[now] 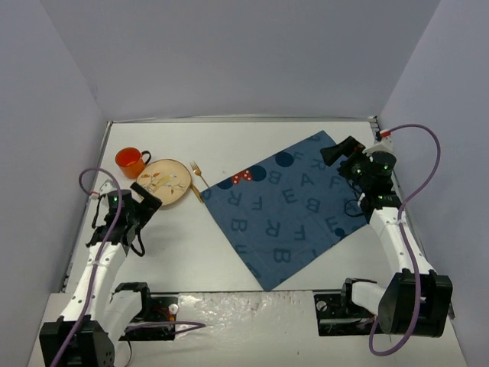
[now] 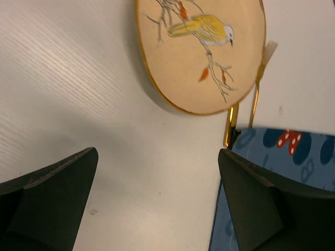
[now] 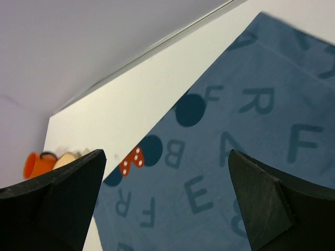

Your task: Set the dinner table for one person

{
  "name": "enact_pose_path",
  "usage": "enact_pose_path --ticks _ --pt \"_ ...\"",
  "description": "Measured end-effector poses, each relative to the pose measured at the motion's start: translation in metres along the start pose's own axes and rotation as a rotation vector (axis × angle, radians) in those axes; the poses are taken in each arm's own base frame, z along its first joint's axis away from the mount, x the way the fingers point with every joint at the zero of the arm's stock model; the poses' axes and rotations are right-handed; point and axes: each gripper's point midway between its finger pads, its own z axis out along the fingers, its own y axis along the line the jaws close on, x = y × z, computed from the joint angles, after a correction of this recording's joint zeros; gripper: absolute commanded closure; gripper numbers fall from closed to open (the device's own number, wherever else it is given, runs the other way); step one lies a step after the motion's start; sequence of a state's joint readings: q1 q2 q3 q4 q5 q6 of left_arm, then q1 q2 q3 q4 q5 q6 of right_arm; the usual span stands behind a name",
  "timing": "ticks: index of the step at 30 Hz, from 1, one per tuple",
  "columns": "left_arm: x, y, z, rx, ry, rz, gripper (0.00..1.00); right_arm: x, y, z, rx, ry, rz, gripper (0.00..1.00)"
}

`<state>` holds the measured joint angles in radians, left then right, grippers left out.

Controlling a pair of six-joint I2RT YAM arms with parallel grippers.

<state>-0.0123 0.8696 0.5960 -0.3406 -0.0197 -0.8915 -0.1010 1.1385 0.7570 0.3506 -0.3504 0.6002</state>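
Observation:
The white dinner table [image 1: 229, 145] carries a blue letter-printed cloth [image 1: 294, 206], lying flat and skewed at right of centre. At the left sit a tan plate with a bird picture [image 1: 166, 182], an orange mug [image 1: 131, 160] behind it, and a gold fork [image 1: 199, 174] between plate and cloth. My left gripper [image 1: 147, 196] hangs open just in front of the plate [image 2: 204, 52], nothing between its fingers, bare table [image 2: 78, 78] under it. My right gripper [image 1: 336, 153] is open above the cloth's far right corner [image 3: 235, 146], holding nothing.
A second gold utensil handle [image 2: 230, 125] lies beside the fork [image 2: 259, 89] at the cloth's left corner [image 2: 293, 151]. Grey walls enclose the table on three sides. The arm bases and their cables occupy the near edge.

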Motion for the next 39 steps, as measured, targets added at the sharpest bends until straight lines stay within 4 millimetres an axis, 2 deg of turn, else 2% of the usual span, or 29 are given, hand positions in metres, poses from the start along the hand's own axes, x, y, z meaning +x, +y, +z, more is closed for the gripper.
enact_pose_path --ticks 4,7,8,10,20,29,32,37,39 --pt "-0.001 0.033 0.022 -0.036 -0.017 -0.140 0.03 0.017 0.014 -0.001 -0.065 0.057 -0.020 0.00" --pt "0.001 0.042 0.036 -0.028 -0.012 -0.192 0.04 0.024 0.012 -0.002 -0.079 0.075 -0.029 0.00" --pt "0.000 0.041 0.041 -0.015 -0.012 -0.200 0.04 0.027 0.011 -0.002 -0.080 0.083 -0.029 0.00" --pt "-0.004 0.037 0.052 0.010 -0.014 -0.214 0.14 0.032 0.010 -0.003 -0.079 0.094 -0.029 0.00" --pt "-0.006 0.029 0.098 0.081 -0.017 -0.266 0.33 0.036 0.013 -0.003 -0.102 0.102 -0.053 0.00" --pt "-0.018 0.019 0.125 0.133 -0.049 -0.275 0.53 0.037 0.014 -0.003 -0.106 0.104 -0.066 0.00" --pt "-0.020 0.017 0.134 0.149 -0.055 -0.280 0.65 0.037 0.014 -0.003 -0.107 0.105 -0.074 0.00" --pt "-0.018 0.021 0.141 0.141 -0.059 -0.296 1.00 0.037 0.015 -0.003 -0.112 0.106 -0.087 0.00" --pt "-0.018 0.022 0.142 0.141 -0.056 -0.314 1.00 0.037 0.016 -0.004 -0.114 0.104 -0.091 0.00"
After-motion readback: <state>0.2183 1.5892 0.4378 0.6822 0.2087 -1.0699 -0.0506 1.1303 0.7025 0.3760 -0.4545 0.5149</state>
